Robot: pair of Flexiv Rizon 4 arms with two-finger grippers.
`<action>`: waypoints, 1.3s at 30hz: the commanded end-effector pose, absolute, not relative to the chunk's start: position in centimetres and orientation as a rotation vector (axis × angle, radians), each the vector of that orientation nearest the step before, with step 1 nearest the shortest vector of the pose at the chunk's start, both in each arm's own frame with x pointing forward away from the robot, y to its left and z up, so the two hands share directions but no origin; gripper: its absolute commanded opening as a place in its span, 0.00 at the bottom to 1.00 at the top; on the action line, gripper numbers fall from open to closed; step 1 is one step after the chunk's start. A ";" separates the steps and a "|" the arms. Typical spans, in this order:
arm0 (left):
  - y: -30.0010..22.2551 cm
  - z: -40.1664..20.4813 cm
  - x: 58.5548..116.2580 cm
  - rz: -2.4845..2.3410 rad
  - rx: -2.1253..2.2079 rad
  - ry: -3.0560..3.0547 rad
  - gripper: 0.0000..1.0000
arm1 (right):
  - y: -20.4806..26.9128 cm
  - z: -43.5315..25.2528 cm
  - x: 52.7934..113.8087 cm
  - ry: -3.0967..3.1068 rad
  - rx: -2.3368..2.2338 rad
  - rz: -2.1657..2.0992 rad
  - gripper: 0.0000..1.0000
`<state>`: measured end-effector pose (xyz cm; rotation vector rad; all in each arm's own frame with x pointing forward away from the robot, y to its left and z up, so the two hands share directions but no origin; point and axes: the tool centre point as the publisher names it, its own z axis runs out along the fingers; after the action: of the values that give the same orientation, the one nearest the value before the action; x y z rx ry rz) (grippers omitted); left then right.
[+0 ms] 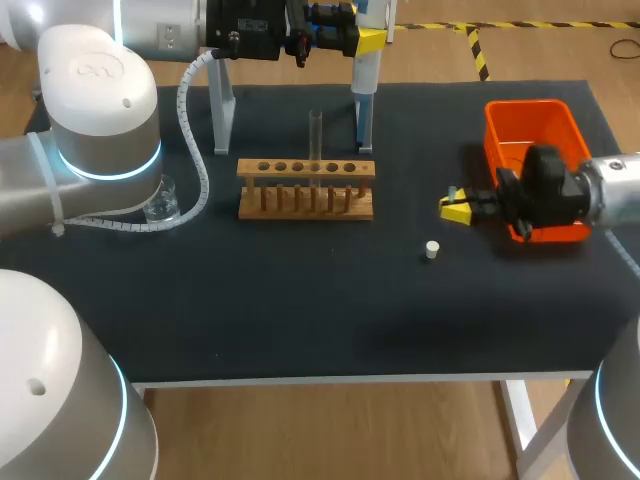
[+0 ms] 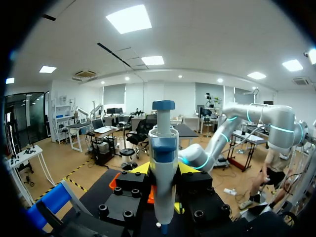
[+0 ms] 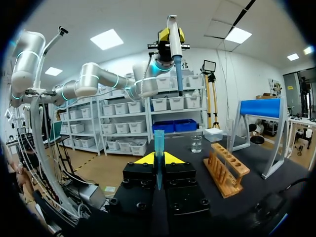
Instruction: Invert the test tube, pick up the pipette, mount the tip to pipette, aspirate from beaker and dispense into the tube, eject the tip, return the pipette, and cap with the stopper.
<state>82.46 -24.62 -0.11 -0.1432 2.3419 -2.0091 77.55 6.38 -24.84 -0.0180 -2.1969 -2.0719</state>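
Observation:
My left gripper [image 1: 365,41] hangs above the table's back edge, shut on the white and blue pipette [image 1: 363,92], which points down behind the rack. In the left wrist view the pipette [image 2: 163,158] stands upright between the left gripper's [image 2: 164,170] yellow tips. My right gripper [image 1: 458,208] is well above the table right of the rack, shut on a blue pipette tip [image 3: 158,148] held upright in the right gripper [image 3: 158,159]. A clear test tube [image 1: 315,140] stands in the wooden rack [image 1: 305,190]. The white stopper [image 1: 431,250] lies on the mat. The glass beaker [image 1: 160,203] sits at the left.
An orange bin [image 1: 530,118] stands at the right, partly behind my right wrist. A stand's grey legs [image 1: 222,105] rise at the back behind the rack. The dark mat's front edge [image 1: 330,375] runs across the near side.

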 end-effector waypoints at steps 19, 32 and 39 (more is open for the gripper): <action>-24.7 -0.1 82.4 -2.008 -0.146 2.340 0.00 | 13.7 -23.7 80.1 -2.161 0.010 -2.086 0.00; -24.7 -0.1 82.4 -2.008 -0.146 2.340 0.00 | 15.9 -23.0 80.2 -2.159 0.022 -2.082 0.00; -24.7 -0.1 82.4 -2.008 -0.146 2.340 0.00 | 16.7 -22.9 80.2 -2.162 0.023 -2.079 0.00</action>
<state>82.46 -24.61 -0.11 -0.1432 2.3419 -2.0091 80.09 16.37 -22.99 0.0247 -2.1585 -2.0828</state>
